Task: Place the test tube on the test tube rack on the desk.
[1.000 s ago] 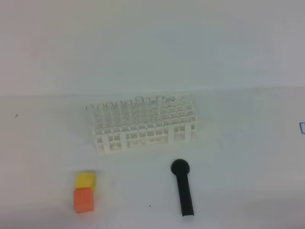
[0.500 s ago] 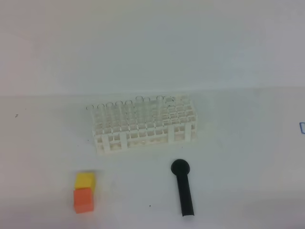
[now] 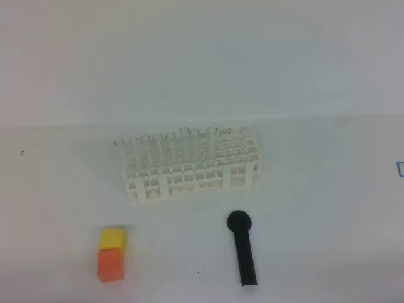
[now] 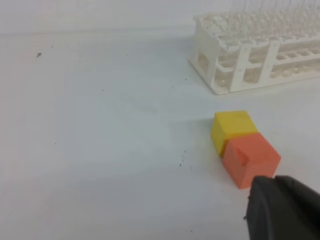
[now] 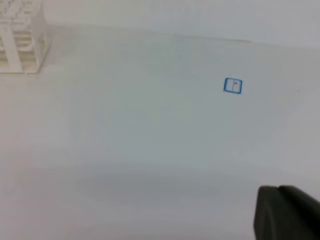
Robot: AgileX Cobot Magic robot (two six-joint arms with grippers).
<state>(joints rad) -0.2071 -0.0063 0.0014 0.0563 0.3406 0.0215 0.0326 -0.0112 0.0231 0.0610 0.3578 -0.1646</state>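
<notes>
The left hand shows only as a dark bulk at the 5 o'clock corner of its wrist view, clenched on nothing, low over the bench. The right hand is the same in its own view: a dark shape at 5 o'clock, clenched and empty. Neither reaches into the high view.

Going left to right across the high view: the yellow block and orange block sit touching at about 7 o'clock. The test tube rack stands at the centre, upright, with faint clear tubes standing in its back rows. A black round-headed tool lies at about 5 o'clock of the rack, head toward it. A small blue mark sits on the bench far to the right.

I can find no loose test tube lying on the bench in any view; clear glass on white would be hard to spot, so I cannot tell where one waits.

That is the main risk. A hand could go for the black tool instead, since it is the only long thing in plain sight. A clenched hand must also spread before any grasp, or it will just shove things. Reaching near the rack could knock the standing tubes or push the light rack along. The left hand, so close to the orange block, might nudge it when it sets off.
</notes>
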